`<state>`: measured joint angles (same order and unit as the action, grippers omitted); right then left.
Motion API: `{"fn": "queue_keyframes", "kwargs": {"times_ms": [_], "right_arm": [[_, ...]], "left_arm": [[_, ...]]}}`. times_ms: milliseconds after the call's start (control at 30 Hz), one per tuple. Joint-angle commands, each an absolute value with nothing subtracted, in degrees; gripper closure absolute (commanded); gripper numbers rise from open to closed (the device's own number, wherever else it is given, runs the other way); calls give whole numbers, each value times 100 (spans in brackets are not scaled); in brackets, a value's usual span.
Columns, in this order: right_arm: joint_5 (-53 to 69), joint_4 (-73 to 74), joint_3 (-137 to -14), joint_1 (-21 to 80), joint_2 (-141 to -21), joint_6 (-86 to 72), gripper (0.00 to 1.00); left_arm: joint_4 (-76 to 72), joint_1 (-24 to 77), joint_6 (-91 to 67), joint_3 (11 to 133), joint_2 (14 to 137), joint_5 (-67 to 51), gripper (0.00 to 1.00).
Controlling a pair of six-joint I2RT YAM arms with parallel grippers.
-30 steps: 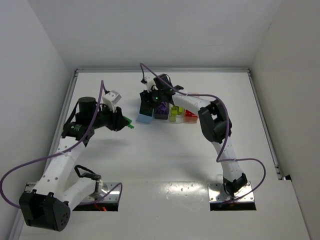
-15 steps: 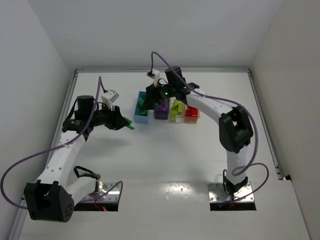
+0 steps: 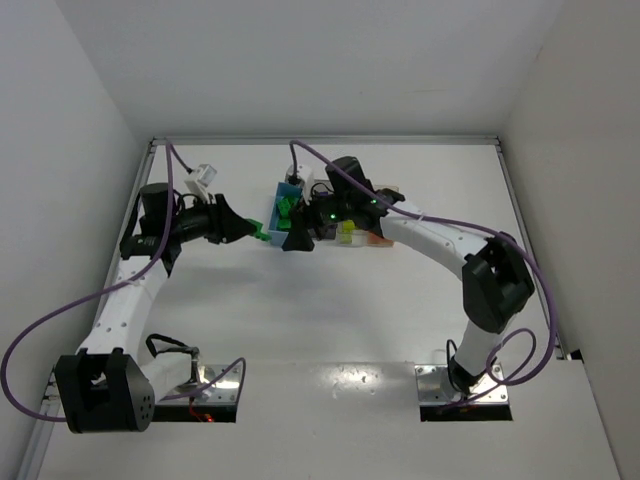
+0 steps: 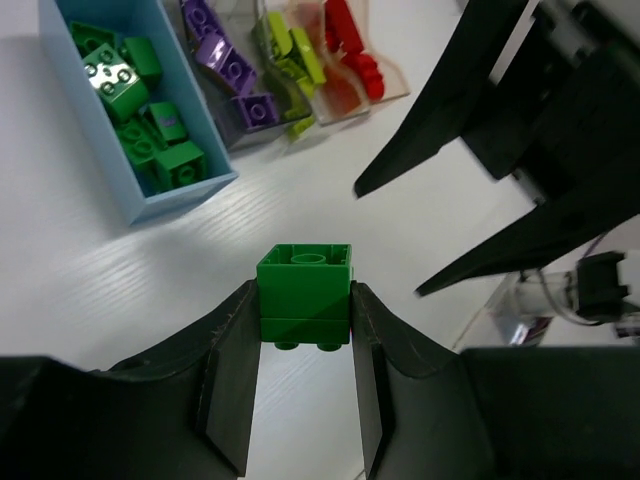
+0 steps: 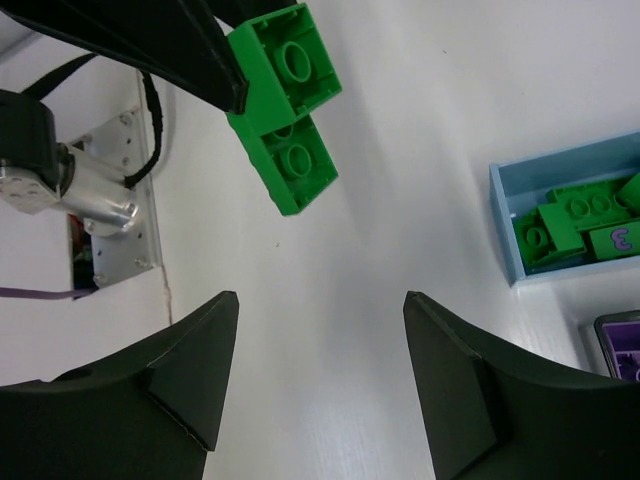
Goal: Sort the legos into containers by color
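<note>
The left tool [image 4: 303, 305] was clamped on a green lego [image 4: 304, 270], its two fingers [image 4: 232, 380] pressing the flat side walls. A seam across the piece suggested two bricks pushed together, though that could not be told for certain. The lego hung clear of the tabletop [image 4: 110, 290], near the blue container [image 4: 180, 197] but not over it. That container already held a heap of green legos [image 4: 120, 75]. Such a piece was probably light, rigid and smooth-sided. A grip on opposite flat walls, as here, seemed safest, since studs or corners could let it twist or pop free. If it was two bricks, the joint might part under a sideways knock. The right tool [image 5: 318, 300] stood with its fingers apart and nothing between them, pointed at the held lego from just beside it. Seen from above, its arm lay across the row of containers. It looked to be coming to take the lego from the left tool. Purple legos [image 4: 222, 60], yellow-green legos [image 4: 292, 55] and red legos [image 4: 345, 40] lay in the other containers [image 4: 340, 100] alongside.
</note>
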<state>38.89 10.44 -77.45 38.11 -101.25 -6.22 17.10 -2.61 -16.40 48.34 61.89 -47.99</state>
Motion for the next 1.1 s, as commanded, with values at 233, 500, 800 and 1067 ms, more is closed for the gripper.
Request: {"fn": "queue_keyframes", "kwargs": {"times_ms": [233,500,800,1067], "right_arm": [[2805,905,-7919,4157,-10055,-255,32],[2233,800,-8235,4341,-10239,-194,32],[2583,1028,-8481,4570,-10301,-1,33],[2637,1081,-8481,4746,-10301,167,50]], "left_arm": [[431,-343,-3321,4579,6223,-5405,100],[264,-343,-3524,4465,6275,-5642,100],[211,-343,-3577,4465,6381,-5643,100],[211,-343,-3577,4412,6381,-5590,100]]}}
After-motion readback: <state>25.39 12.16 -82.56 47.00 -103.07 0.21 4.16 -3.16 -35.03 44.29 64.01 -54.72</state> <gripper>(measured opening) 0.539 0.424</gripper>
